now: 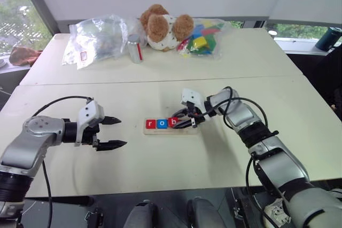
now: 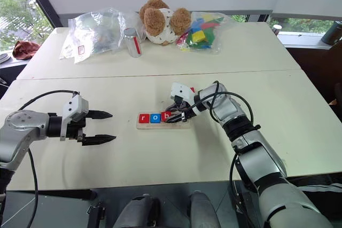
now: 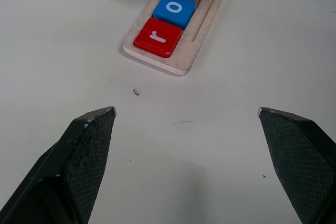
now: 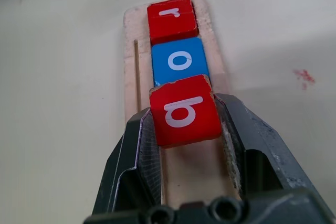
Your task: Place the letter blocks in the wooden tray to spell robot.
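Head views: the wooden tray (image 1: 170, 130) lies near the middle of the near white table (image 1: 160, 169), long axis running left to right. Its left end carries a red "r" block (image 1: 150, 124), then a blue "o" block (image 1: 161, 124) touching it. The right gripper (image 1: 180, 122) reaches in from the right, fingers closed on a red "b" block (image 1: 172, 122) that sits just right of the "o", over the tray. The left gripper (image 1: 113, 132) hangs left of the tray, well apart from it, its two black fingers spread wide with nothing between them. On the far table (image 1: 256, 57) sit a clear plastic bag (image 1: 96, 38), a metal can (image 1: 134, 47), a brown teddy bear (image 1: 163, 26) and a bag of coloured toy blocks (image 1: 203, 38). Left wrist view: both left fingertips (image 3: 89, 129) stand far apart over bare table; beyond them the tray end shows, with "r" (image 3: 158, 37) and "o" (image 3: 175, 9) seated flat and the "b" edge further on. Right wrist view: the right gripper's fingers (image 4: 139, 145) clamp the "b" block (image 4: 185, 110) by its two side edges; the block is tilted, with its far edge touching or just over the "o" block (image 4: 179, 60), and bare tray wood (image 4: 194, 174) showing below its near edge. The "r" (image 4: 171, 18) lies flat at the tray's far end.
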